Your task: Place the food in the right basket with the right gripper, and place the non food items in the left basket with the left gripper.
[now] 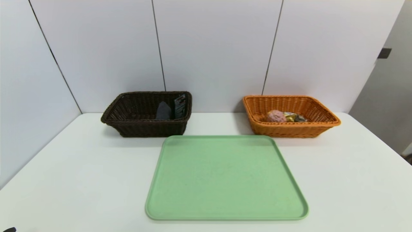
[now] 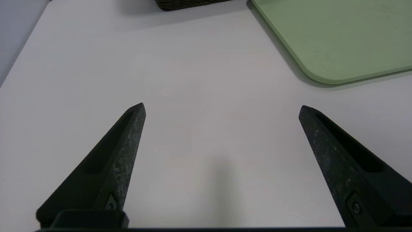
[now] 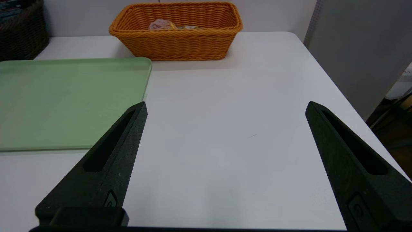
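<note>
2 food pieces, a pink-topped bun and a wrapped snack, lie in the orange basket. The bun looks light and crumbly, best held gently around its sides; the wrapper may slip, so grip its middle. The dark basket holds a soft-looking grey cloth, easy to pinch by a fold, and a tube that probably gives when squeezed. Its printing is too small to read. The left gripper and right gripper are spread wide, empty, over the table.
</note>
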You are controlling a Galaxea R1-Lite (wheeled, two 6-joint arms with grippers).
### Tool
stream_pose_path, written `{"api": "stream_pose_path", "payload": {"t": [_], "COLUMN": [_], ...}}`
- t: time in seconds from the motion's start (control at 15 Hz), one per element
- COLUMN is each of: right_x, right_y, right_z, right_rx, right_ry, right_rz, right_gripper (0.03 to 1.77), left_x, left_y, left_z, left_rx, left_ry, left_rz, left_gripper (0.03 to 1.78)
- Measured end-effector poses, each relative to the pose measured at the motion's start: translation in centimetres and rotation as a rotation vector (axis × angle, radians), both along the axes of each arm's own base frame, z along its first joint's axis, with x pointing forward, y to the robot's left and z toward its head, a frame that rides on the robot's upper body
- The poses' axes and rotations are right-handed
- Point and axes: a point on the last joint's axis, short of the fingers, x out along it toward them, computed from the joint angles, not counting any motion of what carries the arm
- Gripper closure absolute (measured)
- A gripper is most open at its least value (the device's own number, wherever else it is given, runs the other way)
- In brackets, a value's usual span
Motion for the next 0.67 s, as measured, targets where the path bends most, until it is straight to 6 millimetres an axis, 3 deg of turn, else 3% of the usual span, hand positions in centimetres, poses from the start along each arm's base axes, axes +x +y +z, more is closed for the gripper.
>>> {"api": "stream_pose_path", "payload": {"t": [0.27,0.67], "right_x": [-0.2,1.0], "right_y": [0.1,0.1], "right_z": [-3.2,-5.7], "right_rx": [-0.026,-0.034], "right_ry": [-0.023,-0.086], "right_rz": [0.03,0.021], "right_gripper": [0.1,0.1], "left_x": [0.0,-0.2], "left_y": [0.0,0.3], "left_z": [-1.0,-2.3], "left_rx": [-0.001,0.001], "left_ry": [-0.068,0.023], "left_rz": [0.013,0.155], "left_gripper": [0.12,0.12]}}
